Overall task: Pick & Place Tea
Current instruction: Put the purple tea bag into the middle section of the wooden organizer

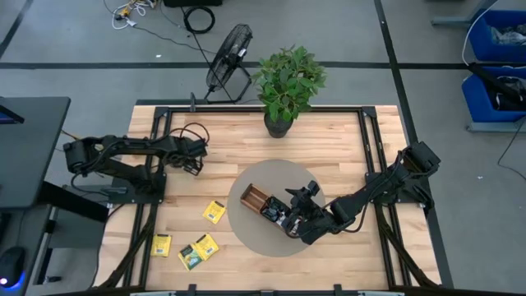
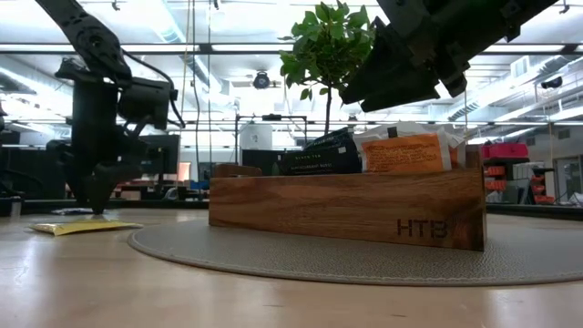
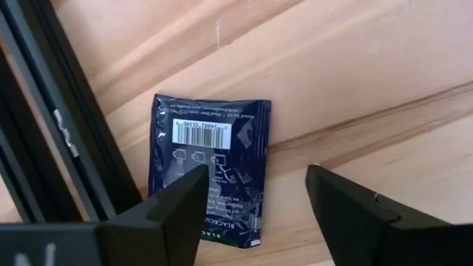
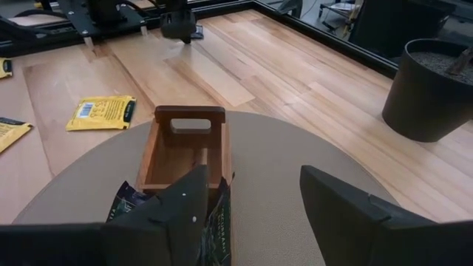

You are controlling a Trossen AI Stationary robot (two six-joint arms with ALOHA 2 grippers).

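**Left gripper spread above navy sachet**

Left gripper (image 1: 195, 162), high view: far-left table area, three yellow sachets (image 1: 214, 211) loose near it. Low view: tray (image 2: 346, 208) stamped "HTB", sachets standing inside. Left wrist: fingers apart over a navy sachet (image 3: 211, 176), barcode up. Right wrist: right gripper (image 4: 251, 203) spread above the tray.

Two arms are counted, each with one gripper: the left gripper (image 3: 256, 177) and the right gripper (image 4: 253, 177); one wooden tray (image 1: 253, 197) is seen on one round mat (image 1: 246, 234); three yellow sachets (image 1: 214, 211) are counted loose on the near left of the table (image 1: 329, 140), though the nearest may be two overlapping; one navy sachet (image 3: 211, 177) is seen at the far left; one orange-and-white sachet (image 2: 405, 153) is counted in the tray, beside dark sachets (image 2: 319, 155) whose number cannot be told; one potted plant (image 1: 288, 82), one fan (image 1: 228, 57) and two blue bins (image 1: 497, 33) are counted beyond.
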